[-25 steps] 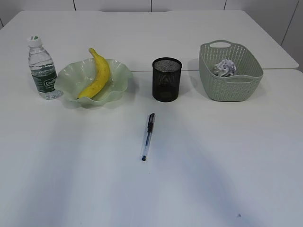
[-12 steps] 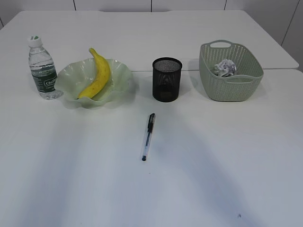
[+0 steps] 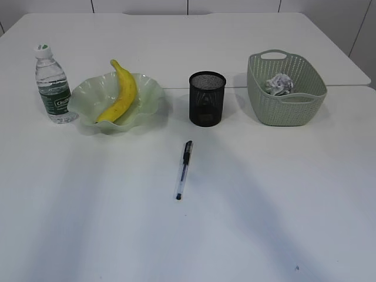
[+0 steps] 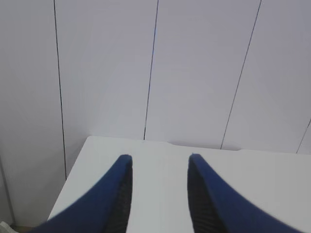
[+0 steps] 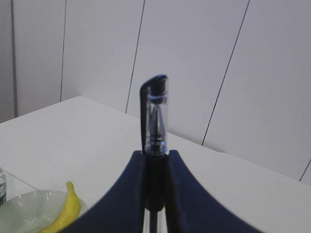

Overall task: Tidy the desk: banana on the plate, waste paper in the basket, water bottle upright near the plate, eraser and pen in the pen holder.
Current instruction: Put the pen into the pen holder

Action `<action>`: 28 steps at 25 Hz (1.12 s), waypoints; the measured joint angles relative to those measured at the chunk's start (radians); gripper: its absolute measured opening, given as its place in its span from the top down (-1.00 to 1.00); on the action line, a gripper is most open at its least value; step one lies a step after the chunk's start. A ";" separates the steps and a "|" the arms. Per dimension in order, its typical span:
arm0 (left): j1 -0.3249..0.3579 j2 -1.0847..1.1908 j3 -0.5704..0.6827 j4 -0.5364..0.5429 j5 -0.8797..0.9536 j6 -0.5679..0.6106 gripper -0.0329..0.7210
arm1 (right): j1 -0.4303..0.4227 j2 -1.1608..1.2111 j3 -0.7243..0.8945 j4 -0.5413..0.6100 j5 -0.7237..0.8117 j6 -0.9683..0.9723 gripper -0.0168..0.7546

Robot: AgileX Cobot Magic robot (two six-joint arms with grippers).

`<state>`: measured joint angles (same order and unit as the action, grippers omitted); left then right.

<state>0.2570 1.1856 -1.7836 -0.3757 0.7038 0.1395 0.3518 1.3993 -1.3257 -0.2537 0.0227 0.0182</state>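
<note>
White desk (image 3: 282, 194), one lot, contents unchanged over the last second: nothing on it has shifted. Banana (image 3: 122, 93) lies across the plate (image 3: 150, 94) near the far left corner. The bottle (image 3: 53, 85) stands upright just beside the plate, on the side towards the left edge. Paper (image 3: 279, 84), crumpled, sits inside the basket (image 3: 288, 106) towards the far right. The holder (image 3: 207, 98) stands between plate and basket; the eraser cannot be made out through the mesh. One pen (image 3: 184, 169) lies loose mid-desk, in front of the holder and apart from it. Left gripper (image 4: 160, 158) is released, jaws apart, nothing between them. Right gripper (image 5: 155, 153) is clenched on a clear pen with a dark clip (image 5: 155, 116), held upright above the desk; neither arm appears in the exterior view. Judged: three items done, pen delivery outstanding, and the right gripper's descent suggests the carry to the holder is under way.
</note>
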 joint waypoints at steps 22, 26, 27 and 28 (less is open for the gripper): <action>0.000 0.000 0.000 0.014 -0.002 0.052 0.22 | 0.000 0.413 0.000 0.125 -0.384 0.009 0.80; 0.000 0.000 0.000 0.015 -0.002 0.066 0.22 | 0.000 0.473 0.000 0.146 -0.455 0.009 0.80; 0.000 0.000 0.000 0.015 -0.002 0.068 0.22 | 0.000 0.487 0.000 0.150 -0.475 0.009 0.80; 0.000 0.000 0.000 0.015 -0.002 0.070 0.22 | 0.000 0.500 0.000 0.152 -0.490 0.009 0.80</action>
<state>0.2570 1.1856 -1.7836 -0.3603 0.7017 0.2091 0.3518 1.8996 -1.3257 -0.1017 -0.4672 0.0276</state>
